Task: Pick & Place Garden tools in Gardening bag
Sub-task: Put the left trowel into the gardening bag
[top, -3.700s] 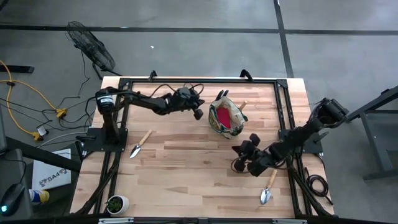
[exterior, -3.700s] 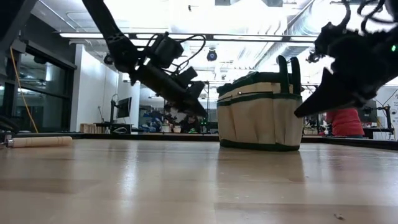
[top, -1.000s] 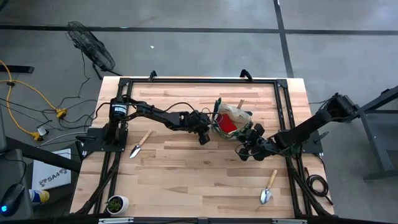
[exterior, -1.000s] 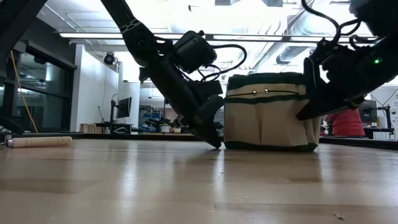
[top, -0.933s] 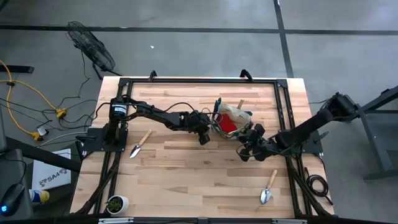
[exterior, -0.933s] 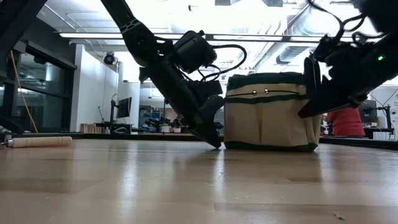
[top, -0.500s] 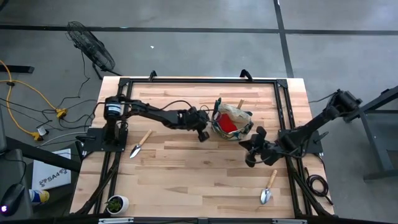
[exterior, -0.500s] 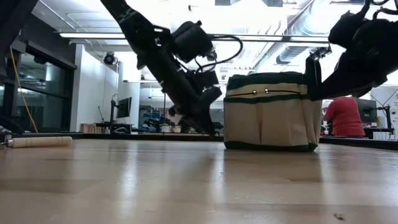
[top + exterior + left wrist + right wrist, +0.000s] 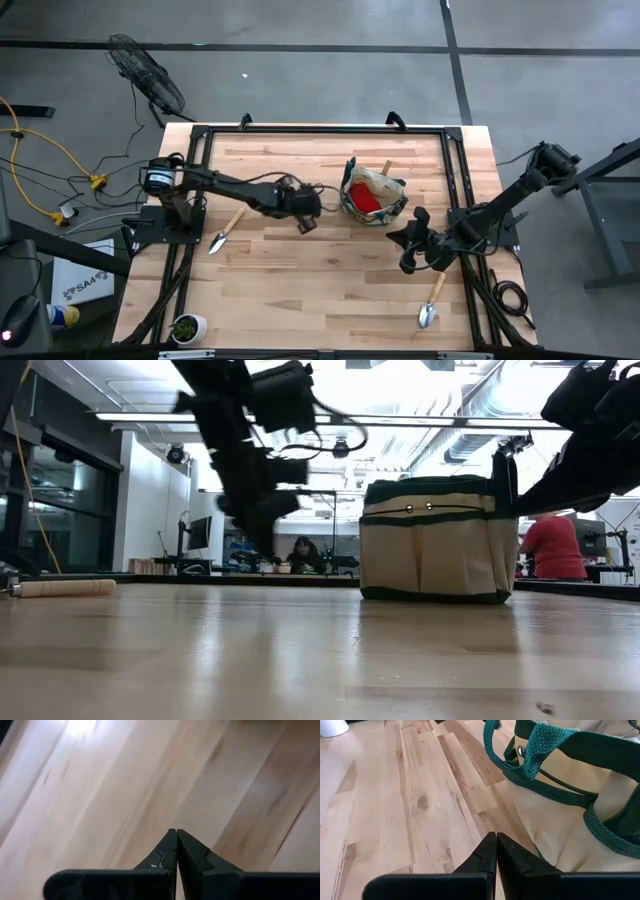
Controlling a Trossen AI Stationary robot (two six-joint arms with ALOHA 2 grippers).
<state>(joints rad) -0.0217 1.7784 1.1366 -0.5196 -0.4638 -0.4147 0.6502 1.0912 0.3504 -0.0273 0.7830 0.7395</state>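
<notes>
The left tool withdraws from the gardening bag point(image 9: 374, 196), the right tool holds nearly still, both clenched and empty. Two trowels point(image 9: 226, 232) remain on the table point(image 9: 300, 280).

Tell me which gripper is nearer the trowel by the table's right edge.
Right. The right gripper hangs just above that trowel; the left gripper is across the table, beside the bag.
</notes>
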